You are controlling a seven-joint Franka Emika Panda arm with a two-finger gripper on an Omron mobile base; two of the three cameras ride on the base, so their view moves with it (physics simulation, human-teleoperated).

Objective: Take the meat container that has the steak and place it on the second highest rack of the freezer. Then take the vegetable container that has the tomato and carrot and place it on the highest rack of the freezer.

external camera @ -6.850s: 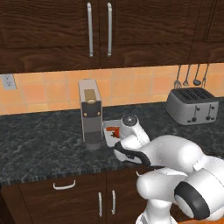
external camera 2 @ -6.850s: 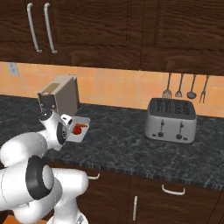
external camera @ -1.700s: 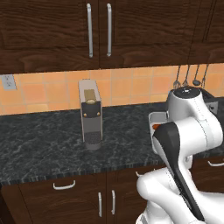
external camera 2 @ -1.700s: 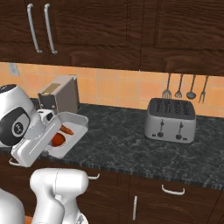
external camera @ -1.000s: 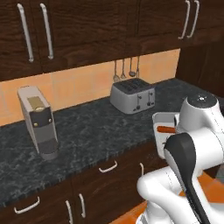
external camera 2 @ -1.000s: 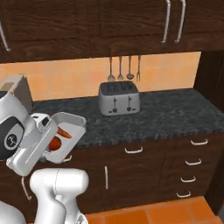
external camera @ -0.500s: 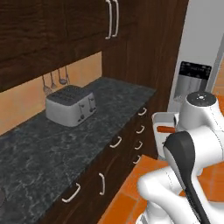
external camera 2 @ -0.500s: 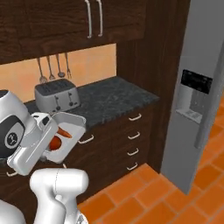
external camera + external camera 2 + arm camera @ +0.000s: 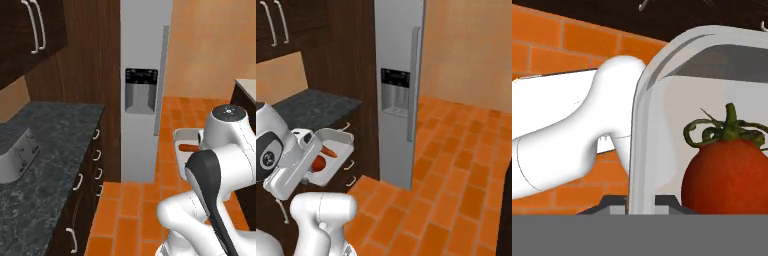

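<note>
My gripper point(image 9: 639, 202) is shut on the rim of the clear vegetable container point(image 9: 648, 120), held up beside the arm. Inside it lies the tomato point(image 9: 730, 176), red with a green stem. In the right base view the container point(image 9: 336, 145) sits tilted at the arm's side, with the carrot point(image 9: 328, 151) and tomato point(image 9: 318, 163) in it. The left base view shows the container point(image 9: 186, 136) and carrot point(image 9: 189, 148) behind the arm's white joint. The grey freezer point(image 9: 398, 60) stands ahead with its door open. The steak and its container are out of view.
A long handle point(image 9: 412, 85) and a dark dispenser panel point(image 9: 141, 90) are on the freezer's front. A dark stone counter point(image 9: 50, 145) with a toaster point(image 9: 15, 160) and drawers point(image 9: 95, 155) runs on the left. Orange tile floor point(image 9: 451, 175) lies open before the freezer.
The whole scene has swung as the base moved: the toaster counter has slid left and the freezer now stands ahead. The vegetable container stays in my gripper.
</note>
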